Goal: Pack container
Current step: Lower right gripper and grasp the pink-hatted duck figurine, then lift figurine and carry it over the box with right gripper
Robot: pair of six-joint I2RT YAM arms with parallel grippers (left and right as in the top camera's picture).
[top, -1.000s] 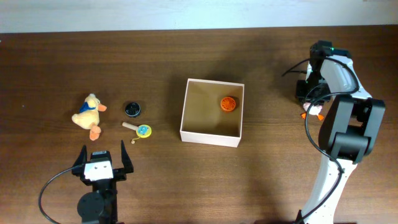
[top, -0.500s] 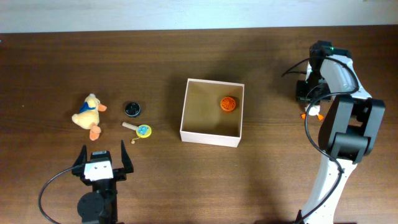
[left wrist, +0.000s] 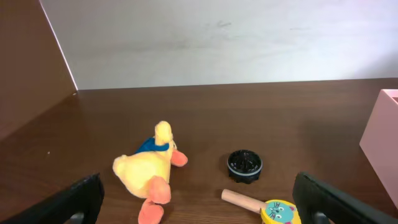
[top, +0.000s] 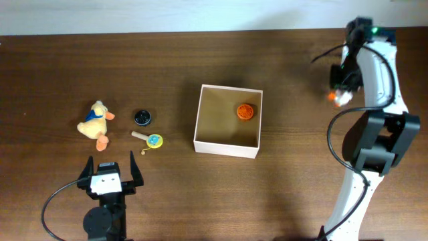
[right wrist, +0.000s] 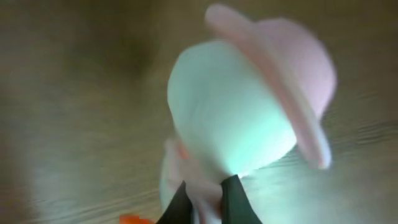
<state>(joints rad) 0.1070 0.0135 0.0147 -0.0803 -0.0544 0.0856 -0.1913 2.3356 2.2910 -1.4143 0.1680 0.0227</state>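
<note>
Right gripper (top: 341,87) has swung from its earlier spot toward the far table edge, and the toy (top: 336,98) has gone with it. Box, its contents and the left-side items are unchanged.

Box (top: 226,145): holds one orange disc (top: 246,112), lying in the far right corner of the floor. Rest of the floor is bare cardboard.

Box appearance: square, shallow, open on top, white outer walls, tan inside. Sits flat on the table (top: 287,187), slightly rotated.

Box vs. jaws: right gripper is right of the box and farther back, well apart from it. Its jaws are closed on the toy. The right wrist view is blurred: white body, pink hat (right wrist: 292,81), a trace of orange at the bottom edge. Left gripper (top: 111,166) is left of the box and nearer, well apart, with its jaws spread wide and nothing between them.

Left of the box: black cap (top: 142,118), rattle (top: 151,139) just in front of the cap, and a duck (top: 95,123) farthest out.
</note>
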